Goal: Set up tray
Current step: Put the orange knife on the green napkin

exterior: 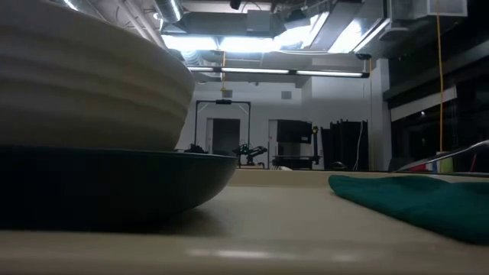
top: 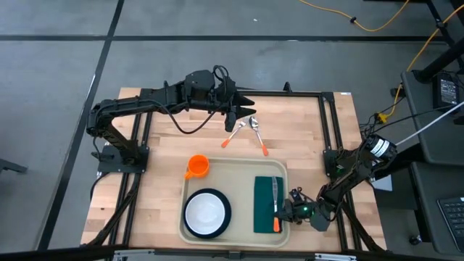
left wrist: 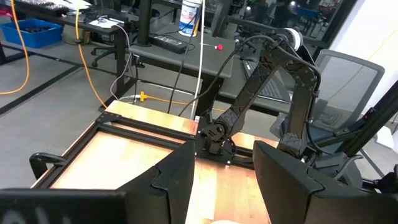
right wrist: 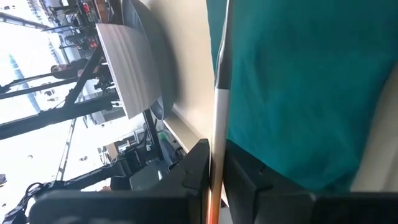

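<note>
High view: the tray [top: 233, 165], a large cream rectangle with a raised rim, lies on the wooden table [top: 159, 188] at its near edge, slightly right of centre. Inside it, a white bowl on a dark plate [top: 206, 212] occupies the left half, and a dark green napkin [top: 267, 204] lies along the right half. A knife with an orange handle [top: 276, 206] rests lengthwise on the napkin's right side. An orange cup [top: 197, 167] stands at the tray's far left corner, apparently on or against the rim; the exact contact cannot be confirmed from above. Beyond the tray, two orange-handled utensils [top: 243, 133], a spoon and what looks like a fork, lie on the bare table with heads close together and handles apart.

Right gripper [top: 283, 214] sits low at the tray's right rim, by the knife's handle end. In the right wrist view its fingers [right wrist: 200, 168] are pinched on the knife [right wrist: 219, 93], whose blade runs along the napkin's [right wrist: 305, 81] edge, with the ribbed bowl [right wrist: 127, 68] farther off.

Left gripper [top: 233, 119] hangs over the far part of the table, just beside the two utensils. In the left wrist view its fingers [left wrist: 168, 183] stand spread apart with nothing between them, and the right arm [left wrist: 273, 81] shows across the table.
</note>
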